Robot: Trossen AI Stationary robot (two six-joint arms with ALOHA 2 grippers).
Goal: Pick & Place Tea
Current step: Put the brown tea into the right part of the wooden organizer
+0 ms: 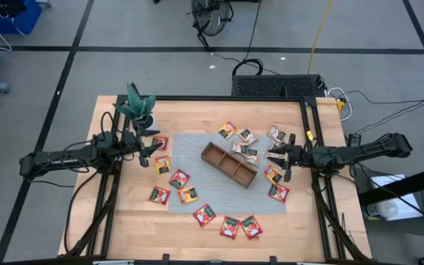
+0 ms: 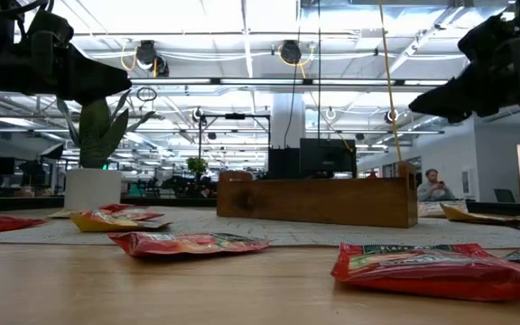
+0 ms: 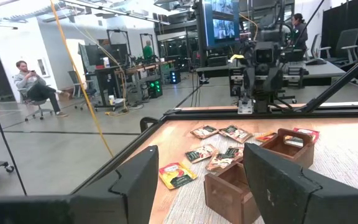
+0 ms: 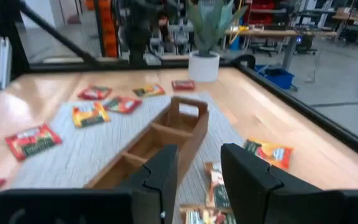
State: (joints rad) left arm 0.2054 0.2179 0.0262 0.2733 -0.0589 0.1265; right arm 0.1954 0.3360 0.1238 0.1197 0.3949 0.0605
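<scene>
- Wooden tray [image 1: 229, 164] lies slanted on a grey mat [image 1: 190, 143] mid-tabletop [image 1: 197, 228].
- Tea sachets [image 1: 179, 178] ring the tray.
- Left gripper [image 1: 150, 152] beside a potted plant [image 1: 138, 107]; right gripper [image 1: 275, 156] near the tray's right end, fingers parted.

The surface [image 1: 124, 221] is pale wood with a smooth, lightly sheened finish, framed in black metal. A grey woven cloth mat [image 1: 197, 143] lies matt over its middle. The compartment tray [image 1: 229, 164] is darker brown wood, matt. The tea sachets [image 2: 441, 271] look like glossy, crinkled foil. Both pincers' fingers [image 4: 247, 177] are matt black plastic.
</scene>
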